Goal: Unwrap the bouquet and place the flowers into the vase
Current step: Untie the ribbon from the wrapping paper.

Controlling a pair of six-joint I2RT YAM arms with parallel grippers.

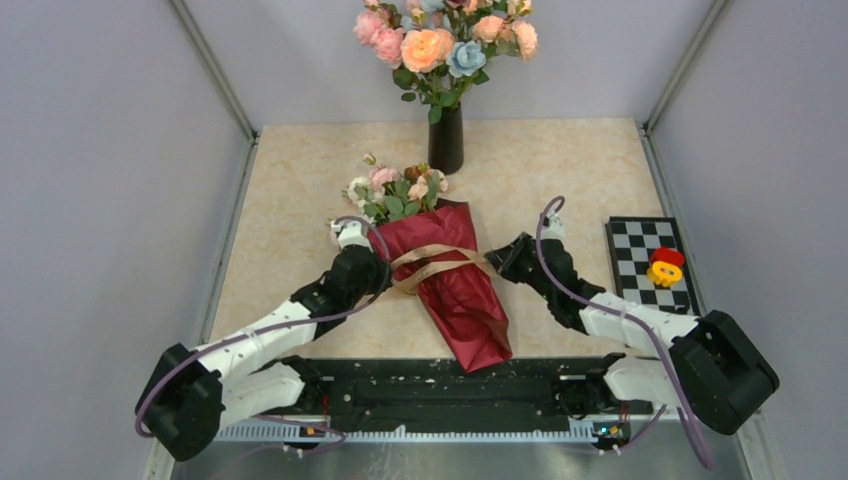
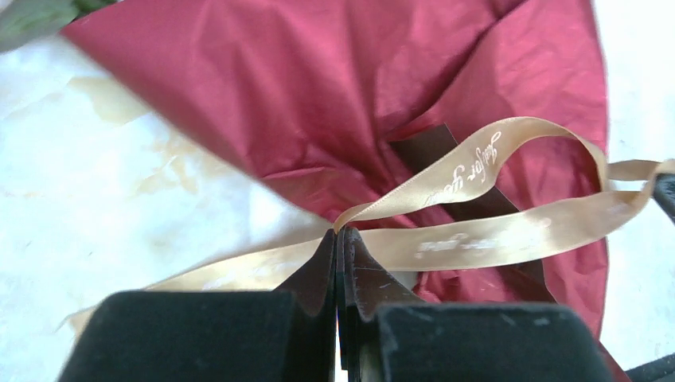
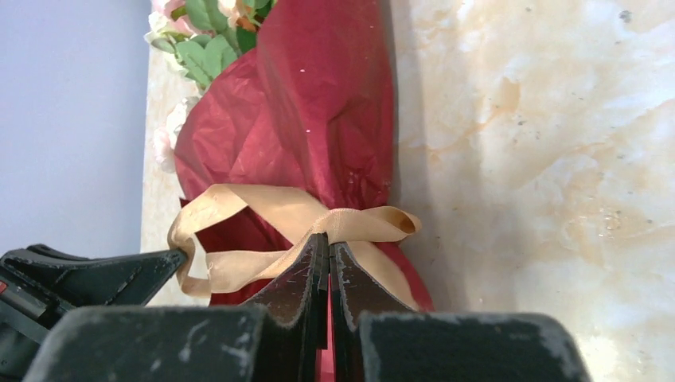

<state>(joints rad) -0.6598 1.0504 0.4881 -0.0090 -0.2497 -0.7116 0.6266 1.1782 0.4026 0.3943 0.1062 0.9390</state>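
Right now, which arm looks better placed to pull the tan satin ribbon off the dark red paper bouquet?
Likely left. Both grippers are shut on the tan satin ribbon, but the left gripper pinches a strand whose loose end trails away, while the right gripper pinches a folded loop.

The cone-shaped bouquet (image 1: 455,290) is wrapped in dark red crinkled paper, thin, matt and creased. Its tan satin ribbon (image 2: 477,239) is smooth and glossy, with pale printed script. My black fingers (image 3: 290,278) look like matt hard plastic, scuffed pale. The beige marbled tabletop (image 1: 560,170) is smooth; the slim black vase (image 1: 445,140) has a slight sheen.
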